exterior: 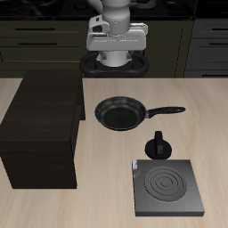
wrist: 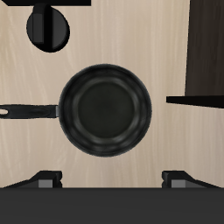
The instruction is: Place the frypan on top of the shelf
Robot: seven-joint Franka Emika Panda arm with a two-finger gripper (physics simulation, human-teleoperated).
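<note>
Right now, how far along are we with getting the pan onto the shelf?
Nothing looks done yet: the pan sits on the table beside the shelf, whose top holds nothing. In hand: the tool hangs above the table behind the pan, carrying nothing; the wrist view looks straight down on the pan. The tool is open. Left: grasp the pan, lift it and set it on the shelf top.

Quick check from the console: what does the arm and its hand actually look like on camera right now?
The arm is glossy white with rounded segments. Its hand has a boxy pale-grey body. The wrist view shows only two dark grey fingertips. No cables or markings visible.
</note>
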